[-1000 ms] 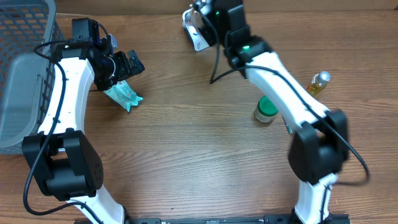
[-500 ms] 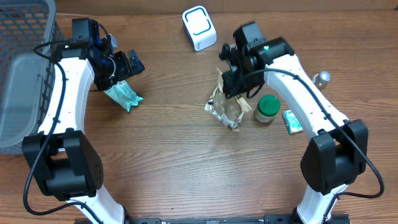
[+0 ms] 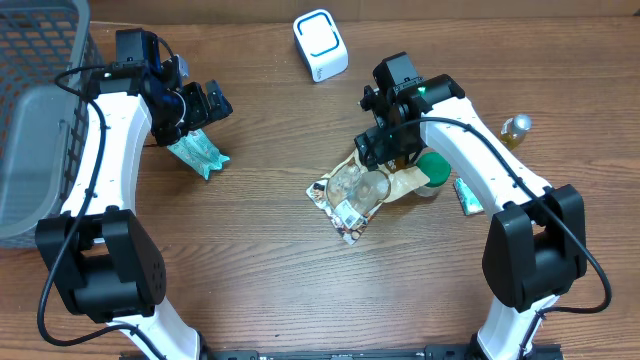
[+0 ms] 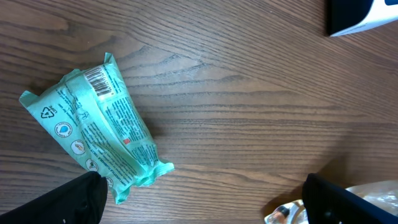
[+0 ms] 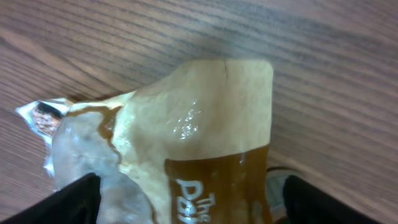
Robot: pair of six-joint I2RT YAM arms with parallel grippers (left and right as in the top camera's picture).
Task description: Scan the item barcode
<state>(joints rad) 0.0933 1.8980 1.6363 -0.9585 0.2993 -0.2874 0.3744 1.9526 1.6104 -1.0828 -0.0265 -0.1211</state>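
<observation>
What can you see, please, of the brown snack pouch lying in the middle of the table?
The pouch is glossy plastic: tan and dark brown with white lettering, a clear window over pale contents, and a silvery crimped end. It lies flat on the wooden table, its brown end beneath the open right gripper and beside the green-lidded jar. Whether the gripper touches it cannot be told.

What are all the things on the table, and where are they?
basket: one, grey, far left
scanner: one, white with blue ring, top middle
wipes packet: one, teal, left side
snack bag: one, tan and clear, middle
jar: one, green lid, beside the bag
small packet: one, green, right of the jar
bottle: one, yellow, far right
left fingers: two, black, open, near the wipes packet
right fingers: two, black, open, over the snack bag
</observation>
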